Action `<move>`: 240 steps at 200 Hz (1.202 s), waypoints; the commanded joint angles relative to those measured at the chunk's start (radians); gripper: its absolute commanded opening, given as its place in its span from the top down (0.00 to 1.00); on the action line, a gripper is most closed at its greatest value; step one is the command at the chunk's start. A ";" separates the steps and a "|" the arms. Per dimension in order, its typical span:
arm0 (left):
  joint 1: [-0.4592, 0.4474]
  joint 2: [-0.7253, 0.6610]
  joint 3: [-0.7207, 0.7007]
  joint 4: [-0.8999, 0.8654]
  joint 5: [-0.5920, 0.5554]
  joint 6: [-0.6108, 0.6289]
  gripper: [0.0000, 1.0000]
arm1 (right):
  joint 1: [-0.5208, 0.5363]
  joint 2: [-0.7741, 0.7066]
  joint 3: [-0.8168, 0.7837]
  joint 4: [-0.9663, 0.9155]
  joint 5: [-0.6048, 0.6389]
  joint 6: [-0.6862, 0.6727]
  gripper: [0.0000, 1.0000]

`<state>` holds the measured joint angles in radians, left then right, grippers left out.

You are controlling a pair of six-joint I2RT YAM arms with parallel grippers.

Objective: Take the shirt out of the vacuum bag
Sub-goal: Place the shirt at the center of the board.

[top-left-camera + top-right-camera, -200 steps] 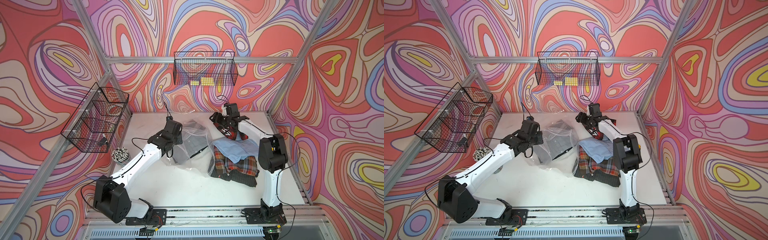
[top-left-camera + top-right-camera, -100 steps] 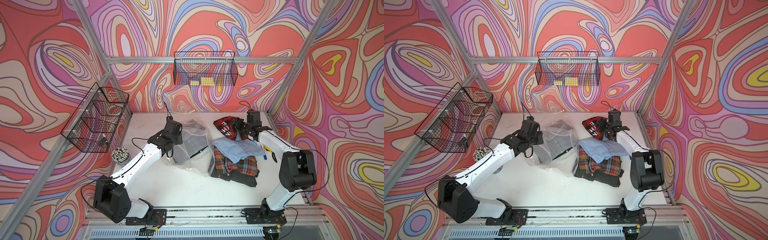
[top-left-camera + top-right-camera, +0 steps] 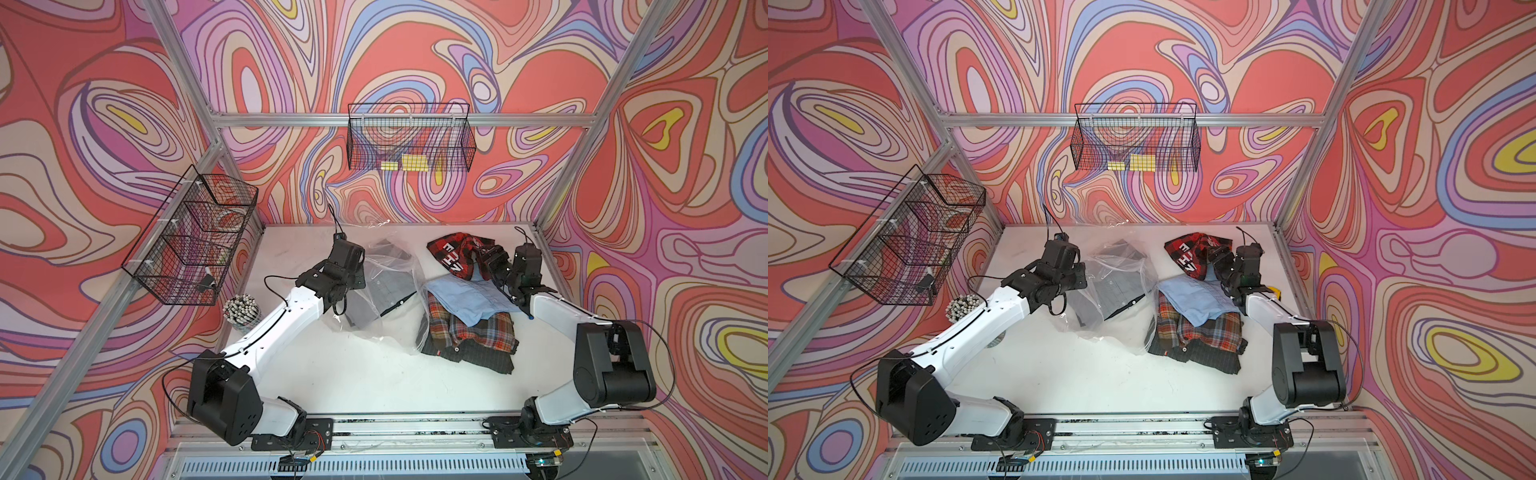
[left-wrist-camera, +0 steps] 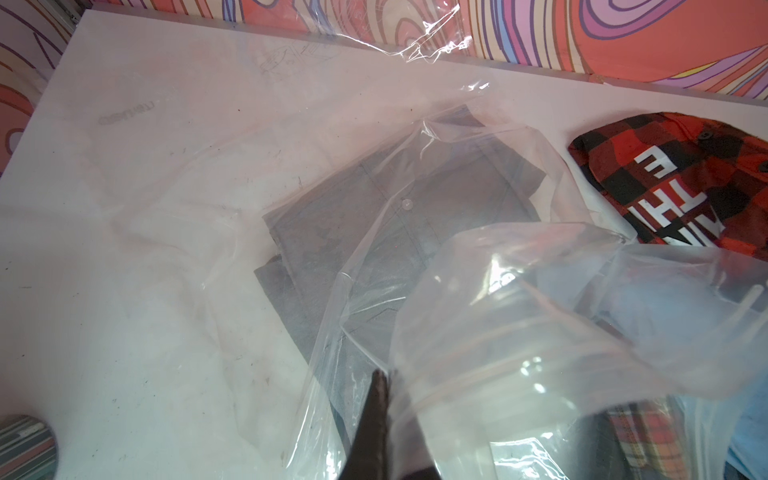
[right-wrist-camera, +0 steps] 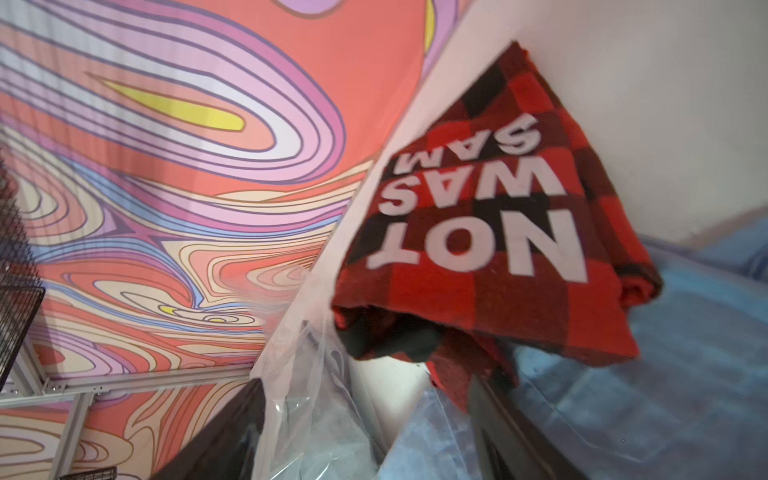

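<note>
Left wrist: grey shirt (image 4: 395,224) inside vacuum bag (image 4: 519,324)

The red-and-black checked shirt (image 5: 478,249) is carrying large white block capitals. In the right wrist view they are showing upside down, line by line: "NOT", "WAS", "SAM". In the left wrist view the same shirt (image 4: 681,183), lying just beside the vacuum bag (image 4: 498,291), is showing "E" and "TH", with the letters after them cut off. In both top views some of the lettering, such as "E" and "H", is appearing large enough to read. A faint grey word near the vacuum bag is showing too pale to read.
</note>
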<state>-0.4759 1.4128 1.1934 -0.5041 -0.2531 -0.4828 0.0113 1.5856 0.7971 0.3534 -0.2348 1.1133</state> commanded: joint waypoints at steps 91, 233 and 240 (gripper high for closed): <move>0.007 0.020 0.028 -0.034 0.004 0.018 1.00 | -0.021 0.156 -0.065 0.447 0.076 0.393 0.22; 0.007 0.029 0.034 -0.032 0.012 0.015 1.00 | -0.029 0.082 -0.119 0.425 0.058 0.433 0.25; 0.007 0.031 0.035 -0.031 0.013 0.014 1.00 | -0.025 0.058 -0.134 0.416 0.064 0.437 0.24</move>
<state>-0.4759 1.4303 1.1999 -0.5159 -0.2501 -0.4747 -0.0174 1.7420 0.7059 0.7692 -0.1734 1.5299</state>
